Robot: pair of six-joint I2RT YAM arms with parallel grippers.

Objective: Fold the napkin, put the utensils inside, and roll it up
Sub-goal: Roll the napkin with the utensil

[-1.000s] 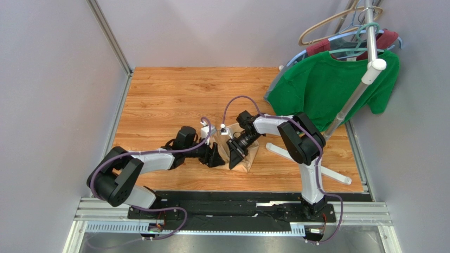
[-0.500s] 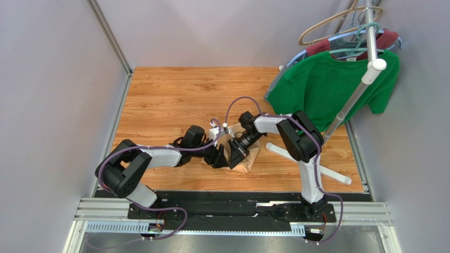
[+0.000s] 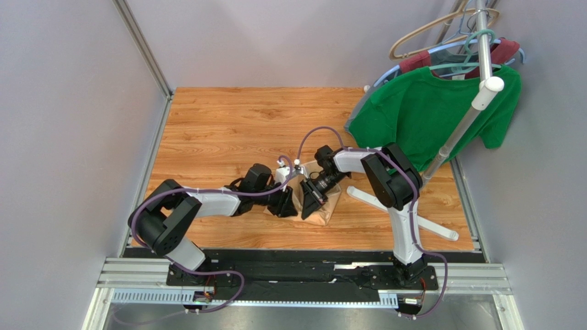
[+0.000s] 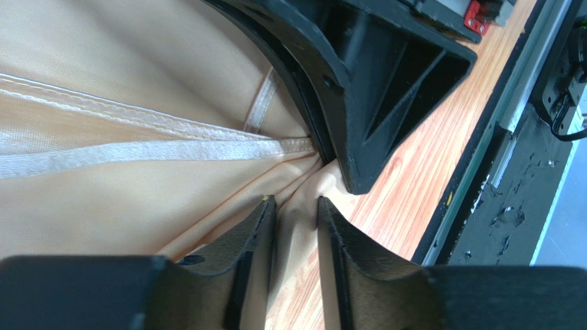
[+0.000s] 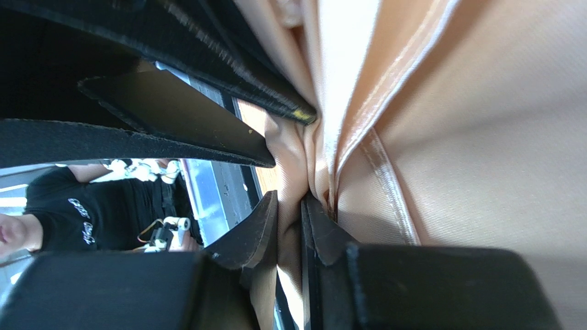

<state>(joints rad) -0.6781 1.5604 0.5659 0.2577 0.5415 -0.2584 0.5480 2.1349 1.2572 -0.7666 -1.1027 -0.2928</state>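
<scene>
The peach-tan napkin point(image 3: 326, 203) lies as a small bunched bundle on the wooden table point(image 3: 227, 130), near its front edge. My left gripper point(image 3: 285, 205) reaches it from the left. In the left wrist view its jaws point(image 4: 296, 204) stand narrow, with a raised fold of napkin point(image 4: 138, 172) pinched between the tips. My right gripper point(image 3: 310, 204) comes in from the other side, tip to tip with the left one. Its jaws point(image 5: 289, 201) are shut on a fold of the same cloth point(image 5: 482, 137). The utensils are hidden.
A green T-shirt point(image 3: 427, 113) hangs on a clothes rack at the right, whose white legs point(image 3: 406, 213) lie on the table beside the right arm. Grey walls close both sides. A black rail point(image 3: 303, 265) runs along the near edge.
My left arm has reached right to the napkin, and its jaws have narrowed from wide open onto a fold. The right gripper keeps its hold, barely shifted.
</scene>
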